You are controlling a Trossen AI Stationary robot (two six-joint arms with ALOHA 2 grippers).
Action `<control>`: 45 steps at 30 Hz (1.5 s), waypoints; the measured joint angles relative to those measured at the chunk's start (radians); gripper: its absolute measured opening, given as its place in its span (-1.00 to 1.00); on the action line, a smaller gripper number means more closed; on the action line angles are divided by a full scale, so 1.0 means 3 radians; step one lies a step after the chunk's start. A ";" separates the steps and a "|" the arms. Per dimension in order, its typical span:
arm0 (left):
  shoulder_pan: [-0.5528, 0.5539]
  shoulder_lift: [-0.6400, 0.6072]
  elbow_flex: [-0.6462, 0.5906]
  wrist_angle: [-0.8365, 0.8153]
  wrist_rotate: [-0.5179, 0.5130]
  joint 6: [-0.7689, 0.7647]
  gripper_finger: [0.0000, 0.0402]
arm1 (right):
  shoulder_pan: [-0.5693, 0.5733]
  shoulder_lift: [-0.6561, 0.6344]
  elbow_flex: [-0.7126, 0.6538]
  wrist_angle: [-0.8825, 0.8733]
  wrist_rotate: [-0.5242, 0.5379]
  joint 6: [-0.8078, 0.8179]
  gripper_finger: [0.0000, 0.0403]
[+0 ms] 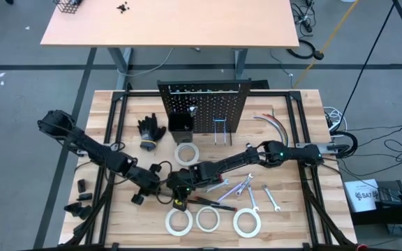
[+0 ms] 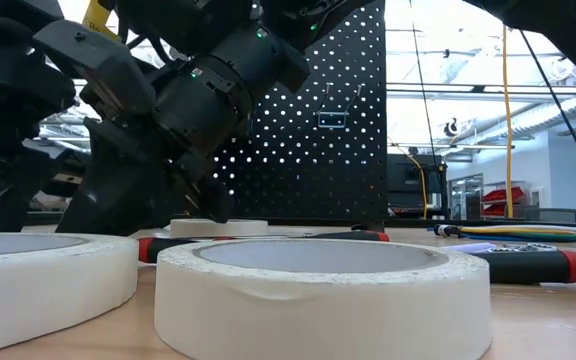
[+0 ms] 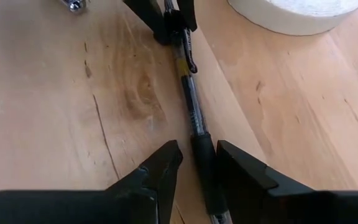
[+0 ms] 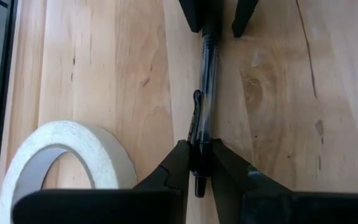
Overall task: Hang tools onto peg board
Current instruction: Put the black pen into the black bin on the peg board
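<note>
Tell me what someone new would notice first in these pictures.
Both hands meet over one thin pen-like tool lying on the wooden table. The right hand is shut on its clip end, and the left hand straddles the other end. Behind them stands the black peg board, with white tape rolls along the front edge.

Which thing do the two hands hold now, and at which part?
A pen. The right hand is shut on its clip end; the left hand straddles its black grip end, not clamped.

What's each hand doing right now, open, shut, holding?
Left hand: open, fingers straddling the pen's grip end.
Right hand: shut on the pen's clip end.
</note>
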 joint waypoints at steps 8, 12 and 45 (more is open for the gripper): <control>-0.0019 0.0000 0.0001 -0.0094 -0.0078 -0.0044 -0.83 | -0.0011 0.0000 -0.0001 0.0052 -0.0006 0.0008 -0.80; -0.0017 -0.0003 0.0001 -0.0099 -0.0070 -0.0051 -0.92 | -0.0003 0.0000 -0.0003 0.0114 0.0040 -0.0161 -0.74; 0.0199 0.0022 -0.0028 0.0379 0.0334 -0.0908 -0.90 | 0.0240 0.0032 0.0014 -0.0110 0.1031 -0.0242 -0.73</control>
